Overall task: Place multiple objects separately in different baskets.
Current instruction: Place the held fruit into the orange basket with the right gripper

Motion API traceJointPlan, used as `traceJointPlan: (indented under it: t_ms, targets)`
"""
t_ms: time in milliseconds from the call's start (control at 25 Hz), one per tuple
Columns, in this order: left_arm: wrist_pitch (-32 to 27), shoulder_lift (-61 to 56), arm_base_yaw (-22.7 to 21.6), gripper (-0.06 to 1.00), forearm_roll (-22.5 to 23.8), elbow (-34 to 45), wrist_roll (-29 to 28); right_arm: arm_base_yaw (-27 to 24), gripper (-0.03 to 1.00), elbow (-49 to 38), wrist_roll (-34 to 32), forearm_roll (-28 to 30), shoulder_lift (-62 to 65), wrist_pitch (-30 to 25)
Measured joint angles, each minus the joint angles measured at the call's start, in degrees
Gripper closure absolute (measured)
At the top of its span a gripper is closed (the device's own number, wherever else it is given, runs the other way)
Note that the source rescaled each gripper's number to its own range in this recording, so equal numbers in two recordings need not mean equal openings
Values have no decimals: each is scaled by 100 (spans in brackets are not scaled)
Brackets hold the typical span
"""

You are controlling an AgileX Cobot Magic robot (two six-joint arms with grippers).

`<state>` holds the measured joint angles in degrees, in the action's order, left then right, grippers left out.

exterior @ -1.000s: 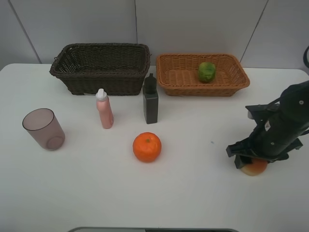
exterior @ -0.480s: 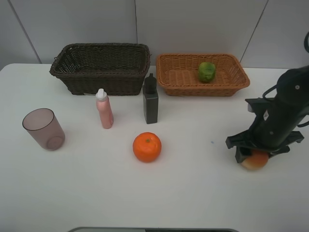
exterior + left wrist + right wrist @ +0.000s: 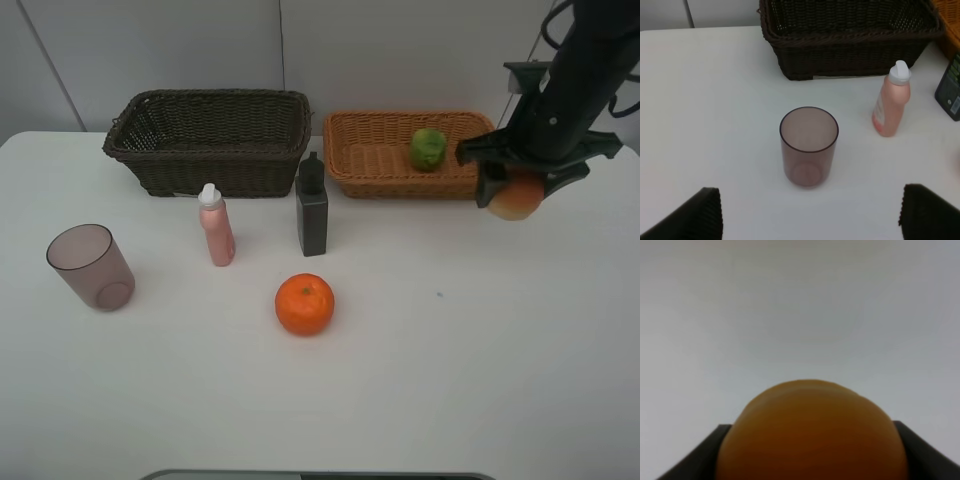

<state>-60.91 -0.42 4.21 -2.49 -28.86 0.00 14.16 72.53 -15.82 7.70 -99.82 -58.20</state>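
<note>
**Peach gripped beside tan basket**

Wicker fills the upper frame: the dark brown basket (image 3: pixel 210 140) is set at upper left of centre, the tan basket (image 3: pixel 380 160) to its right. At the tan basket's right end, upper right, the peach (image 3: pixel 518 200) is clamped by the right gripper (image 3: pixel 515 186). The left gripper (image 3: pixel 812 220) is held wide open well away from the mauve cup (image 3: pixel 90 267), at far left. The dark green bottle (image 3: pixel 311 212), pink bottle (image 3: pixel 216 228) and orange (image 3: pixel 305 304) are placed mid-frame. The green fruit (image 3: pixel 428 148) is seen inside the tan basket.
</note>
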Motion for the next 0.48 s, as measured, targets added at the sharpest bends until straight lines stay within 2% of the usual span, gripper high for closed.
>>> traceJointPlan:
  t_ms: [120, 480]
  targets:
    - [0, 0, 0, 3, 0, 0, 0, 32, 59, 739, 102, -138, -392, -250]
    - [0, 0, 0, 3, 0, 0, 0, 440, 59, 2899, 148, -222, -1826, -501]
